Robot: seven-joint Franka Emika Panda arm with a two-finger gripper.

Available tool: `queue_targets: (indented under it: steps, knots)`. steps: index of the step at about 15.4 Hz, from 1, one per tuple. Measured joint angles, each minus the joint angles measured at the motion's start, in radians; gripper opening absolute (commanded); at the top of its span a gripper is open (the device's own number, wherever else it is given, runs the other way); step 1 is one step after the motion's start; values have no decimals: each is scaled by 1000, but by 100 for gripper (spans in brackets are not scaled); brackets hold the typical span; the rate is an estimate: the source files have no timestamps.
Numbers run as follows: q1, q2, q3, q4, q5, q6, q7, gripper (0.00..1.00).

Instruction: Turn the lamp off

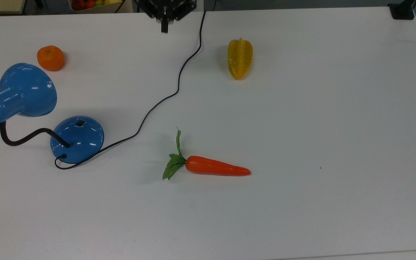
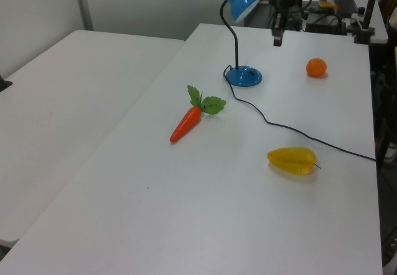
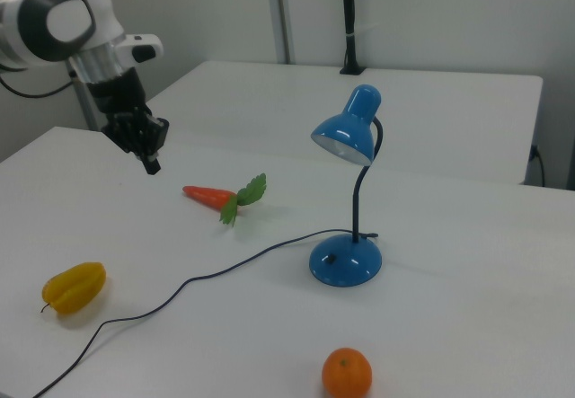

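Note:
The blue lamp stands at the top view's left: bell shade (image 1: 24, 90), bent black gooseneck (image 1: 20, 139) and round base (image 1: 77, 139) with a small black switch (image 1: 80, 123). Its black cord (image 1: 179, 83) runs up toward the far edge. In the right view the shade (image 3: 346, 136) hangs above the base (image 3: 345, 260). My gripper (image 1: 164, 28) hovers at the top view's upper edge, far from the base, fingers together and holding nothing. In the left view the gripper (image 2: 276, 39) is above and to the right of the lamp base (image 2: 244, 76); in the right view the gripper (image 3: 151, 163) hangs high on the left.
A toy carrot (image 1: 217, 167) lies mid-table, a yellow starfruit (image 1: 240, 57) beyond it, and an orange (image 1: 50, 57) near the shade. The white table (image 1: 320, 108) is bare on the top view's right. A second white table (image 2: 62, 101) adjoins on the left view's left.

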Motion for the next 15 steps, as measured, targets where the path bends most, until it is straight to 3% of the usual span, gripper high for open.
queue_targets:
  steps: [1,4,5,7,9,15]
  knots:
    - [1,-13,0,1,2,-26,-8,5]
    - [0,-24,-3,8,27,-56,-13,43]
    - [-1,-24,-6,11,36,-57,-13,63]
    - [-4,-22,-13,25,43,-73,-15,78]
    - [-5,-17,-17,39,44,-76,-27,100]
    - [-18,0,-24,76,44,-126,-98,100]
